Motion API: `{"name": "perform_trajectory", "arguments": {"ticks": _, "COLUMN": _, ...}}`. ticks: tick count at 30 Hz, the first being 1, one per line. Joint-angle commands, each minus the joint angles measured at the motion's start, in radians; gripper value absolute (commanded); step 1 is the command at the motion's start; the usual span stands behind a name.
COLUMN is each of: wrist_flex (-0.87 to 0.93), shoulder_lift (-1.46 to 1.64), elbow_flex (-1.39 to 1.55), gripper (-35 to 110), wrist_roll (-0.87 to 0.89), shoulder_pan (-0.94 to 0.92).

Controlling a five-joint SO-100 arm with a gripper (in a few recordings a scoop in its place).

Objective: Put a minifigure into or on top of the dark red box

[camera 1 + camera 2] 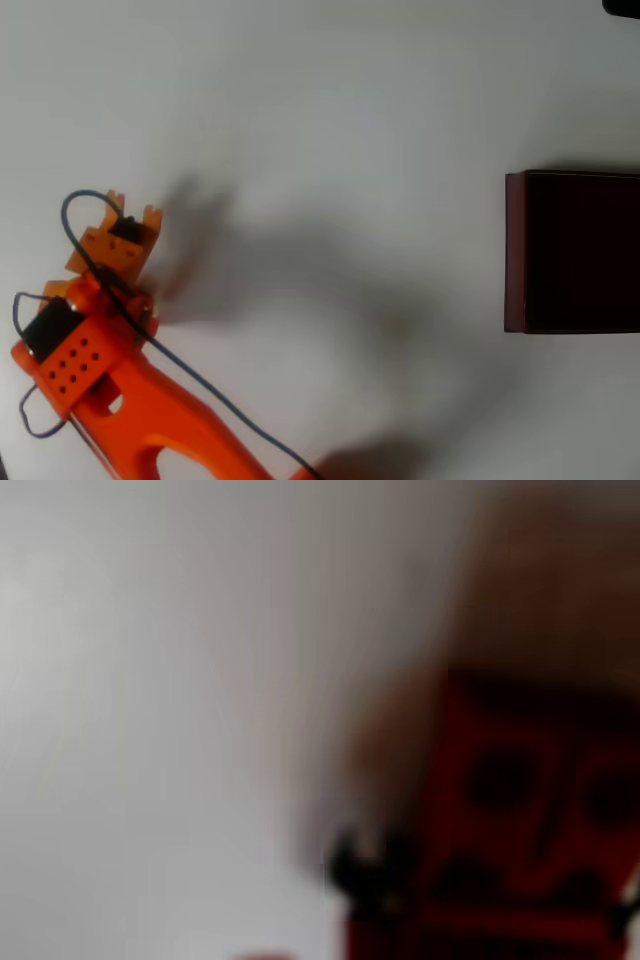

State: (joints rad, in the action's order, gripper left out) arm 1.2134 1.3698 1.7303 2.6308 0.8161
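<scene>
My orange gripper [132,207] sits at the left of the table in the overhead view, its two tips a little apart and pointing up the picture. The wrist view is heavily blurred. At its lower right a bright red shape with dark marks, the minifigure [520,830], fills the frame very close to the camera, under a brownish blur. Whether my fingers touch it cannot be made out. The dark red box [572,251], with maroon walls and an almost black inside, stands at the right edge of the overhead view, far from my gripper.
The orange arm [150,410] runs from the bottom left corner with a dark cable [215,395] trailing along it. Its broad shadow falls across the white table [330,120] between my gripper and the box.
</scene>
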Motion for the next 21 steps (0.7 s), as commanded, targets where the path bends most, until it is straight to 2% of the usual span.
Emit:
{"name": "perform_trajectory", "arguments": {"ticks": 1, "wrist_flex": 0.029, "shoulder_lift": 0.018, "elbow_flex": -0.04, "gripper": 20, "wrist_roll": -0.002, "shoulder_pan": 0.0}}
{"name": "perform_trajectory", "arguments": {"ticks": 21, "wrist_flex": 0.049, "shoulder_lift": 0.009, "elbow_flex": -0.077, "gripper": 20, "wrist_roll": -0.052, "shoulder_pan": -0.058}}
